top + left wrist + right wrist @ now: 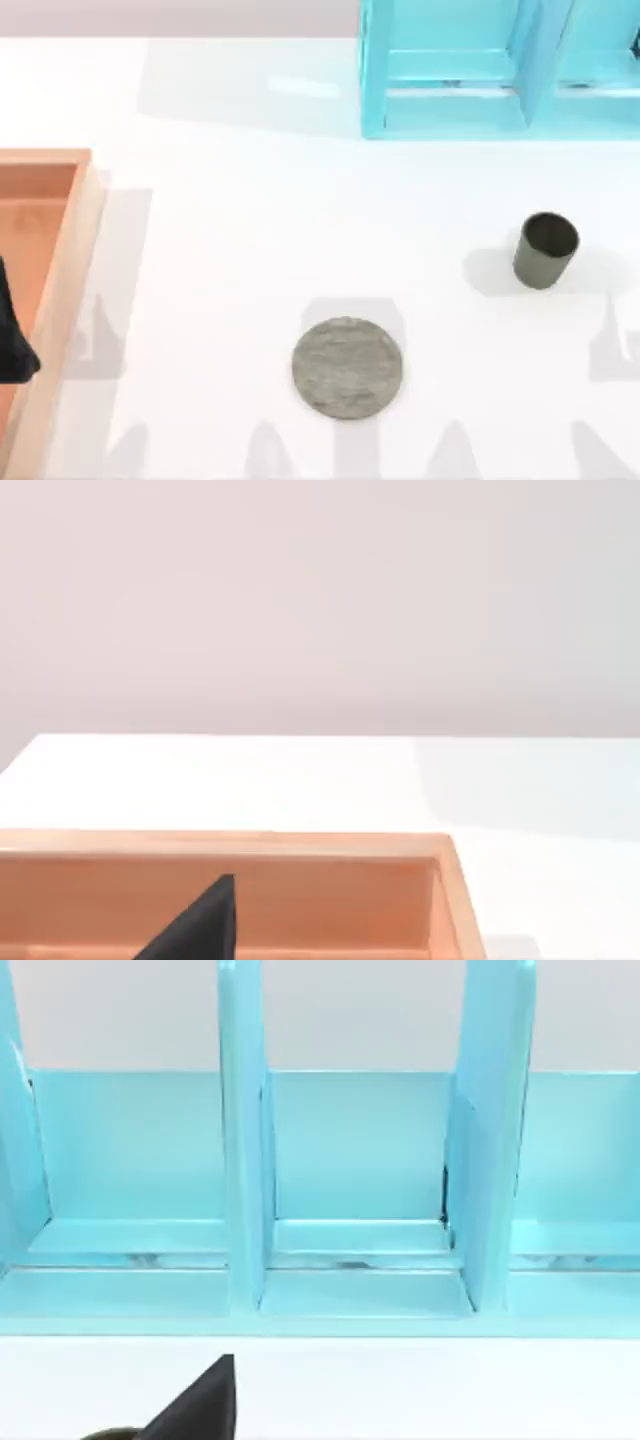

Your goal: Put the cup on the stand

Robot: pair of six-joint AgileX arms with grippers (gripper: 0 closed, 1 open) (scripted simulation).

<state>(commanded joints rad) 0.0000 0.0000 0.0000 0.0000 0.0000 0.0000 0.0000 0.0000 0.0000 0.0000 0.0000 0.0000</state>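
- Top view, task items: cup [545, 250] stands upright on the white table [250, 230], toward the right side, its dark inside facing up. It touches nothing.
- Top view, stand: the stand [347, 367] — a flat round grey disc with a stone texture — lies near the table's front edge at about the middle, well apart from the cup and to its left. Its top is bare.
- Top view, surroundings: a cyan cabinet [480, 70] sits at the back right, behind the cup. An orange wooden tray [60, 300] lies along the left edge.
- Top view, left arm: a dark part of the left gripper [15, 340] shows at the far left edge, over the tray. I cannot tell whether its jaws are apart or together.
- Left wrist view: the tray's [300, 880] far wall and one corner cross the picture, with white table beyond it. A dark finger [200, 925] of the left gripper pokes in at the edge, over the tray's floor; the jaw state cannot be told.
- Right wrist view: the cyan cabinet [350, 1160] faces the camera — open compartments split by upright dividers. A dark finger [200, 1405] of the right gripper shows over the white table in front of it. A sliver of an olive-grey rim [110, 1434] sits at the picture's edge beside that finger. Whether these jaws are apart or together cannot be told.
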